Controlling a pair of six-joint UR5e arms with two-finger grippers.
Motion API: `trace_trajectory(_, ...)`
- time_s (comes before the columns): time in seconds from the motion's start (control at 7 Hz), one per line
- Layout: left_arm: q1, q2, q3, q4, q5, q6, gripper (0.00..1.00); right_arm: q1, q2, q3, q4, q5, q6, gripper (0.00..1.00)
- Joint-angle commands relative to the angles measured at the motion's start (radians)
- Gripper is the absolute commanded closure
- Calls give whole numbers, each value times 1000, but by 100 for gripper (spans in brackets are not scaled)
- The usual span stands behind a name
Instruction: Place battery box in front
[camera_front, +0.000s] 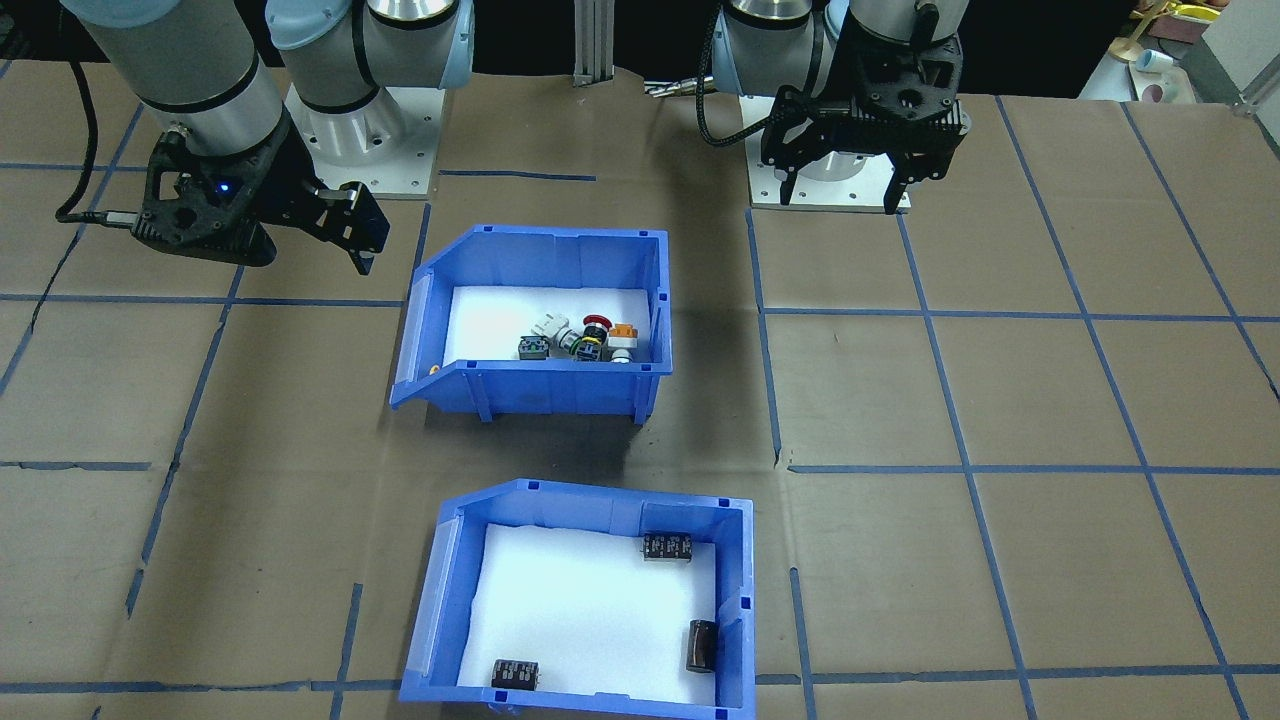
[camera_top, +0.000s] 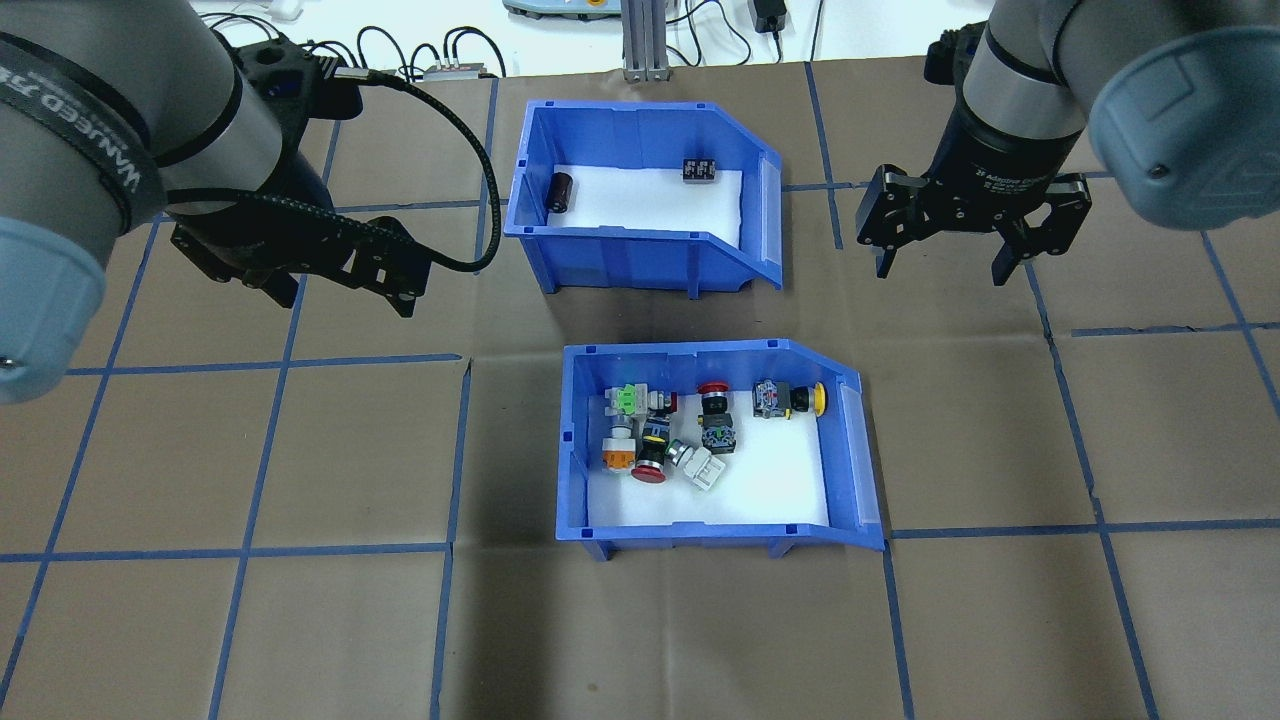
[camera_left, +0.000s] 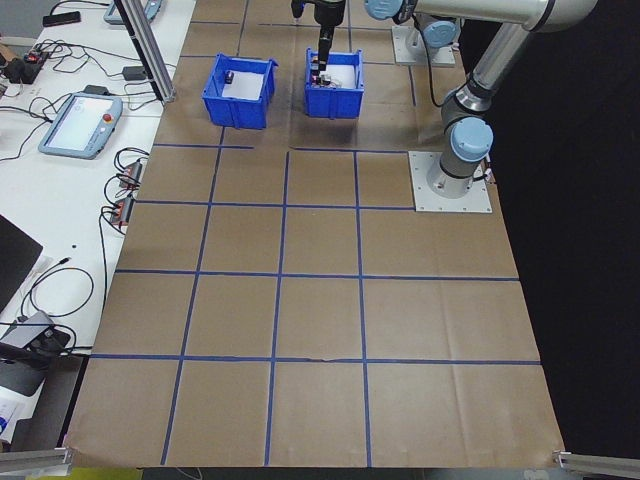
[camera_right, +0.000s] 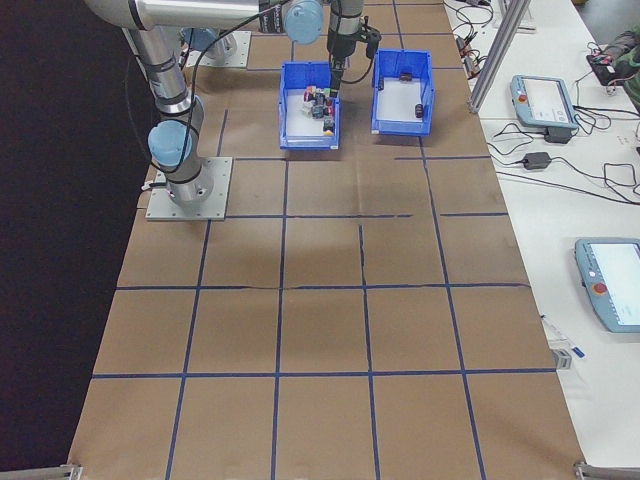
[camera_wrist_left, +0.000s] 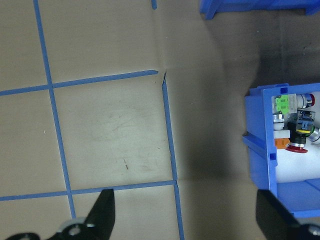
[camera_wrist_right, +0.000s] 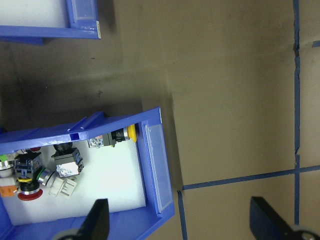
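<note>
The battery box (camera_top: 620, 255) is a blue sloped-front bin with a white liner, standing at the far side of the table from the robot. Dark cells (camera_front: 668, 547) lie in it, apart from one another. In the front-facing view the box (camera_front: 737, 600) is the lower bin. My left gripper (camera_top: 345, 300) hovers open to its left over bare table, holding nothing. Right of the box, my right gripper (camera_top: 940, 270) also hangs open and empty. In the left wrist view the fingers (camera_wrist_left: 105, 212) stand wide apart. The right wrist view shows the box's sloped front (camera_wrist_right: 82, 15).
A second blue bin (camera_top: 575, 440) holding several colourful push-button switches (camera_top: 655, 455) stands nearer the robot, directly in front of the battery box. Blue tape lines grid the brown paper. Both arm bases (camera_front: 385, 170) sit on the robot's edge of the table. Tablets and cables lie on a side bench (camera_left: 80, 120).
</note>
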Motion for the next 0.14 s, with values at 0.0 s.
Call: trace_trajectory(0.0, 0, 0, -1, 0, 2, 2, 1, 0, 0, 0, 0, -1, 0, 0)
